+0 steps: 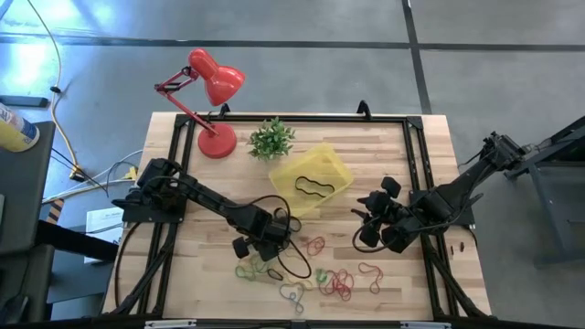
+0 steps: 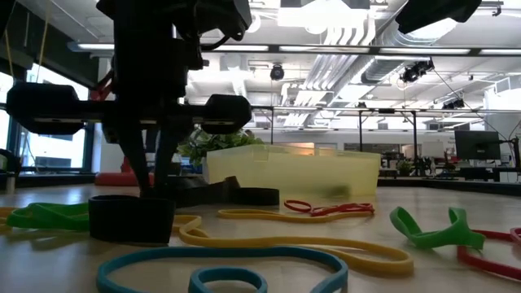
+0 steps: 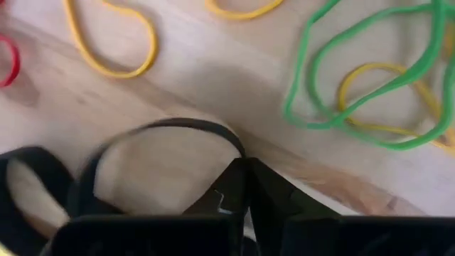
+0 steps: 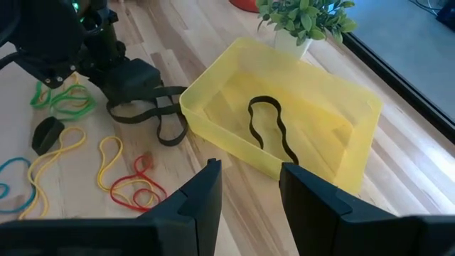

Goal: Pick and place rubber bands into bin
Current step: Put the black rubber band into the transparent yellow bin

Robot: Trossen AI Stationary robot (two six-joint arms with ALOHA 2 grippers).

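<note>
Nearest the front edge of the table [image 1: 192,274], loose rubber bands [image 1: 343,281] in red, green, yellow and blue are scattered over the wood. Just behind them the left gripper [image 3: 245,174] is lowered to the surface, its fingers pressed together on a large black rubber band [image 3: 167,129], which is pinched at the tips and loops away across the wood; green and yellow bands lie close beside it. To the right, the right gripper [image 4: 250,186] is held above the table with its fingers spread and nothing between them, facing the bin [image 1: 340,175]. The bin, a translucent yellow tray, is set farther back near the middle of the table, and one black band [image 4: 269,128] is seen lying inside it. Behind the bin a small green plant [image 1: 271,138] is placed, and a red desk lamp [image 1: 208,87] is stood at the far left corner.
</note>
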